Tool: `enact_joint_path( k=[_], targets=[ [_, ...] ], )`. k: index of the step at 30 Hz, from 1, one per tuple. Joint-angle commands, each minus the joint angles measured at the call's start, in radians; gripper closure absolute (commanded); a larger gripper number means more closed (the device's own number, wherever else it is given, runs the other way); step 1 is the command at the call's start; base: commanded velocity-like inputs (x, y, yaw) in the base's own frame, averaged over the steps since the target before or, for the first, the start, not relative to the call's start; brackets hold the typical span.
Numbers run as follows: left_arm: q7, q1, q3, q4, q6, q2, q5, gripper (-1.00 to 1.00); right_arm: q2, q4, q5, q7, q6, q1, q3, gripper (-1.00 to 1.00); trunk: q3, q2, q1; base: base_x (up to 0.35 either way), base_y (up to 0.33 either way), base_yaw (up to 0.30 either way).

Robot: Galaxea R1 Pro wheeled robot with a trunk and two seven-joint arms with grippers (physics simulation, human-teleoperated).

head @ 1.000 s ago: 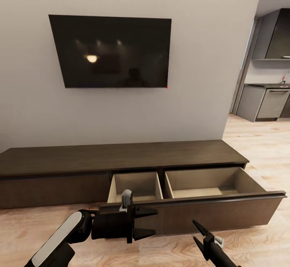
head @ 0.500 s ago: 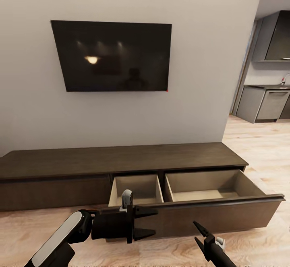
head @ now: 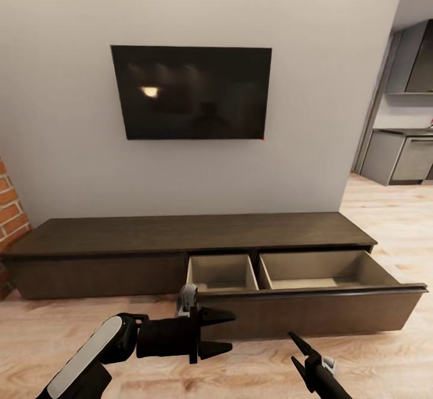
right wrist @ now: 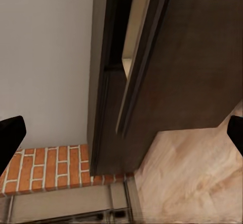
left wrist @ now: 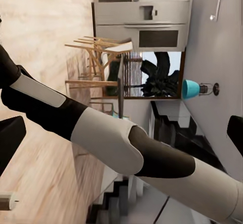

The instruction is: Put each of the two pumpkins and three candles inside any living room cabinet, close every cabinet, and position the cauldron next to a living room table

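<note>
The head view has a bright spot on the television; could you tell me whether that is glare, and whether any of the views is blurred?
In the head view the television carries a warm reflected glow at its middle left, with fainter spots beside it; edges are sharp. In the right wrist view the open drawer front looks soft and stretched, being so close.

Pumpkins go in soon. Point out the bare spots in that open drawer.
The drawer has two bare beige compartments: a smaller one toward the TV unit's middle and a wider one toward the kitchen. Only the divider separates them. Nothing is crowded.
</note>
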Motion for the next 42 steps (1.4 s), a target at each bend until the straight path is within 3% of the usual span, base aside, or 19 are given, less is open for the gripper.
enact_joint_path(
  k=[1, 18, 31, 42],
  targets=[
    [0.009, -0.001, -0.001, 0.000, 0.000, 0.000, 0.010, -1.00, 0.000, 0.004, -0.010, 0.006, 0.008, -0.002, 0.008, -1.00, 0.002, 0.007, -0.005, -0.287, 0.174, 0.253],
    [0.013, -0.001, -0.001, 0.000, -0.001, 0.000, 0.009, -1.00, -0.001, 0.004, -0.011, -0.004, 0.002, -0.001, 0.008, -1.00, 0.056, 0.126, -0.070, -0.177, 0.057, 0.253],
    [0.013, -0.001, -0.001, 0.000, -0.001, 0.000, 0.009, -1.00, -0.001, 0.005, -0.014, -0.004, -0.032, 0.004, 0.007, -1.00, 0.096, 0.217, -0.120, -0.008, 0.000, -0.117],
    [0.013, -0.001, -0.001, 0.000, -0.001, 0.000, 0.009, -1.00, 0.000, 0.005, -0.014, -0.004, -0.033, 0.005, 0.007, -1.00, 0.128, 0.287, -0.158, -0.274, 0.000, -0.002]
  ],
)
